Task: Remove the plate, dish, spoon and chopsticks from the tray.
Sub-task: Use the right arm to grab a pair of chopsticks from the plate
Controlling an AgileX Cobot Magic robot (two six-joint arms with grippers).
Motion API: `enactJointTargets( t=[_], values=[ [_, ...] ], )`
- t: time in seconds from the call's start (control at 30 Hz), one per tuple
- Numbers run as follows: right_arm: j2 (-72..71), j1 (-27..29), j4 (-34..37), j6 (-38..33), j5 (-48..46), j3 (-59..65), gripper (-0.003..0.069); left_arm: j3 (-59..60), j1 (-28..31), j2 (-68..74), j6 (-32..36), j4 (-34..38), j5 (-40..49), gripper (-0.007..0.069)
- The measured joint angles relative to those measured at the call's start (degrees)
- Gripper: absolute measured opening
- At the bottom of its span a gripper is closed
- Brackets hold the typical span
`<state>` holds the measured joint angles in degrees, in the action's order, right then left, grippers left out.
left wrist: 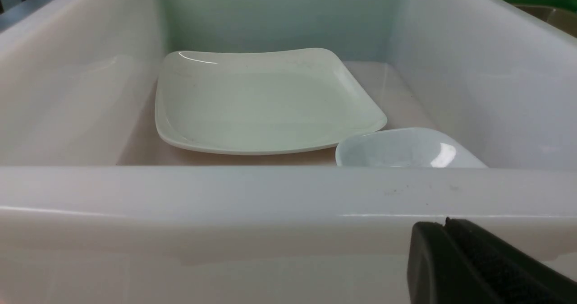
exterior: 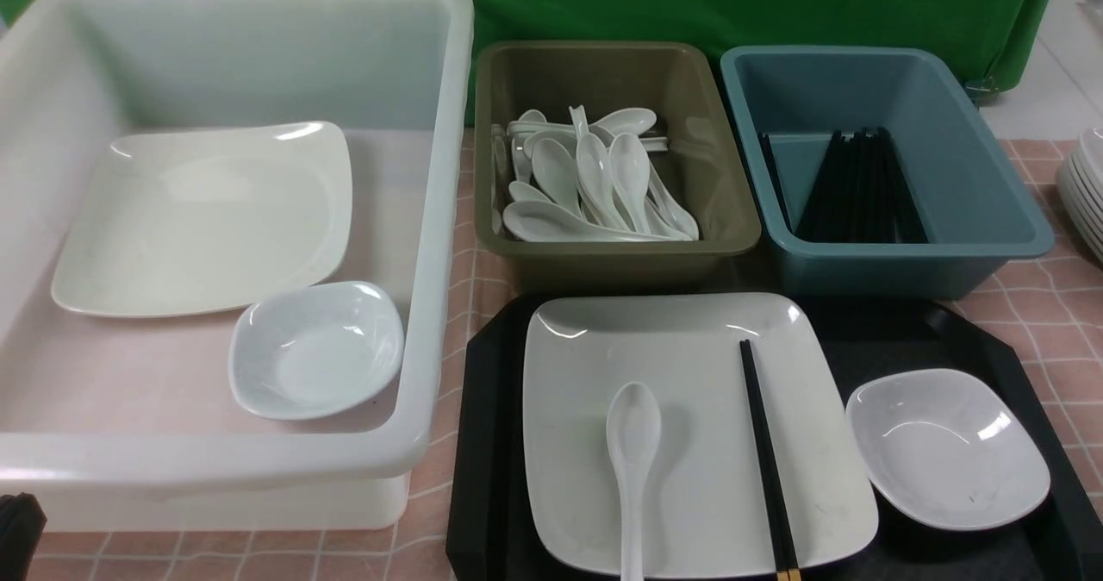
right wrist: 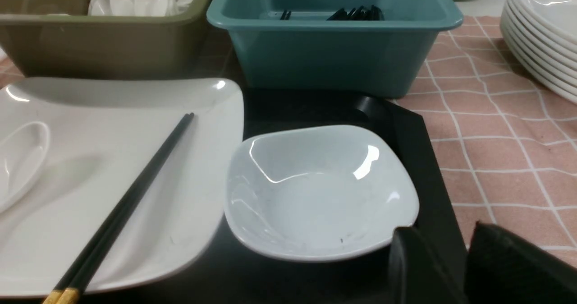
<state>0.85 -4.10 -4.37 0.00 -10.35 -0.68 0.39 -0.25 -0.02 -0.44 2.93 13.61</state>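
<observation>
The black tray [exterior: 879, 331] lies at the front, right of centre. The large white plate [exterior: 689, 365] sits on it. The white spoon [exterior: 633, 443] and the black chopsticks [exterior: 765, 460] lie on the plate. The small white dish [exterior: 948, 447] sits on the tray to the plate's right. In the right wrist view my right gripper [right wrist: 439, 232] is open and empty, just beside the near rim of the dish [right wrist: 315, 191]. My left gripper [left wrist: 444, 225] is shut and empty, low in front of the white tub's near wall [left wrist: 270, 191]. It shows only as a dark corner [exterior: 17, 529] in the front view.
A big white tub [exterior: 444, 219] at left holds a creamier plate [exterior: 207, 219] and a bluish small dish [exterior: 314, 348]. An olive bin [exterior: 603, 258] holds a heap of spoons. A teal bin [exterior: 956, 133] holds a chopstick bundle. Stacked plates [exterior: 1086, 184] stand far right.
</observation>
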Motion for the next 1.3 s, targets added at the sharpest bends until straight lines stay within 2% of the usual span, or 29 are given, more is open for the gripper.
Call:
enactJointTargets(
  t=[0.07, 0.17, 0.27, 0.3, 0.33, 0.37, 0.4, 0.53, 0.67, 0.73, 0.83, 0.87, 0.9, 0.97, 1.0, 1.03, 1.1, 1.13, 1.17, 1.3],
  values=[
    [0.0, 0.0, 0.0, 0.0, 0.0, 0.0, 0.0247, 0.0, 0.0, 0.0, 0.0, 0.0, 0.0, 0.0004],
    [0.0, 0.0, 0.9, 5.6, 0.1, 0.0, 0.0247, 0.0, 0.0, 0.0, 0.1, 0.0, 0.0, 0.0004],
    [0.0, 0.0, 6.2, 19.2, 0.4, 0.0, 0.0247, 0.0, 0.0, 0.0, 0.1, 0.0, 0.0, 0.0004],
    [0.0, 0.0, 6.5, 20.3, 0.4, 0.0, 0.0247, 0.0, 0.0, 0.0, 0.1, 0.0, 0.0, 0.0004],
    [0.0, 0.0, 8.6, 29.3, 0.4, 0.0, 0.0247, 0.0, 0.0, 0.0, 0.0, 0.0, 0.0, 0.0004],
    [0.0, 0.0, 8.8, 31.0, 0.4, 0.0, 0.0247, 0.0, 0.0, 0.0, 0.0, 0.0, 0.0, 0.0004],
    [0.0, 0.0, 9.5, 36.5, 0.4, 0.0, 0.0247, 0.0, 0.0, 0.0, 0.0, 0.0, 0.0, 0.0004],
    [0.0, 0.0, 10.1, 43.0, 0.4, 0.0, 0.0247, 0.0, 0.0, 0.0, 0.0, 0.0, 0.0, 0.0004],
    [0.0, 0.0, 10.4, 46.0, 2.6, 0.3, 0.0242, 0.0, 0.0, 0.0, 0.0, 0.0, 0.0, 0.0004],
    [0.0, 0.0, 10.4, 46.0, 4.6, 0.5, 0.0224, 0.0, 0.0, 0.0, 0.0, 0.0, 0.0, 0.0004],
    [0.6, 0.0, 10.4, 39.8, 8.9, -3.4, 0.0077, 0.0, 0.0, 0.0, 0.0, 0.0, 0.0, 0.0004],
    [0.8, 0.0, 10.4, 39.1, 9.0, -3.9, 0.0069, 0.0, 0.0, 0.0, 0.0, 0.0, 0.0, 0.0004],
    [3.1, 0.0, 10.4, 32.8, 8.4, -8.9, 0.0034, 0.0, 0.0, 0.0, 0.0, 0.0, 0.0, 0.0004],
    [6.0, 0.0, 10.4, 26.9, 6.4, -13.2, 0.0031, 0.0, 0.0, 0.0, 0.0, 0.0, 0.0, 0.0004],
    [11.6, 0.0, 10.4, 18.5, 0.5, -19.0, 0.003, 0.0, 0.0, 0.0, 0.0, 0.0, 0.0, 0.0004],
    [12.4, 0.0, 10.4, 16.6, -0.3, -20.5, 0.003, 0.0, 0.0, 0.0, 0.0, 0.0, 0.0, 0.0004],
    [22.1, 0.0, 10.4, 8.3, -12.3, -28.1, 0.003, 0.0, 0.0, 0.0, 0.0, 0.0, 0.0, 0.0004],
    [23.8, 0.0, 10.4, 7.9, -14.5, -29.1, 0.003, 0.0, 0.0, 0.0, 0.0, 0.0, 0.0, 0.0004],
    [31.9, 0.0, 10.4, 5.2, -23.7, -32.8, 0.003, 0.0, 0.0, 0.0, 0.0, 0.0, 0.0, 0.0004],
    [43.9, 0.0, 10.7, 2.8, -33.6, -35.4, 0.0038, 0.0, 0.0, 0.0, 0.0, 0.0, 0.0, 0.0004]
  ],
)
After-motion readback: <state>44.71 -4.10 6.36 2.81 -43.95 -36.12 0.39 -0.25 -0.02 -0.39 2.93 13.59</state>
